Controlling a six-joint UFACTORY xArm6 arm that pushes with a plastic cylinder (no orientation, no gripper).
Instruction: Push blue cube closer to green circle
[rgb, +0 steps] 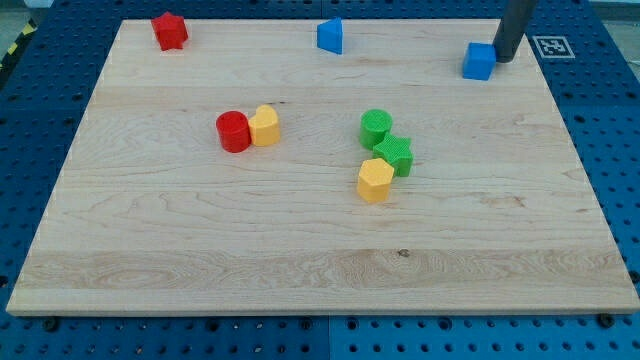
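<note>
My tip stands at the view's top right of the wooden board, and it is the lower end of a straight dark rod that comes down from the view's top edge. It is only a plain rod end, so it has no jaws and it holds nothing. It is just beside the blue cube, at the cube's right side and a little toward the top; I cannot tell if it really touches the cube.

The blue cube lies near the board's top edge, well apart from the green circle. The green circle is near the middle of the board, lower and to the left of the cube. Directly under it, touching or almost touching, is a green star, and below that one a yellow hexagon, so the three make a small cluster.

Farther left, a red cylinder and a yellow block sit side by side and touch. Another blue block, with an angular shape, is at the top middle, and a red star is in the top left corner.

Beyond the board's top right corner, a white tag with a black square pattern lies on the blue perforated table; it has no readable text.
</note>
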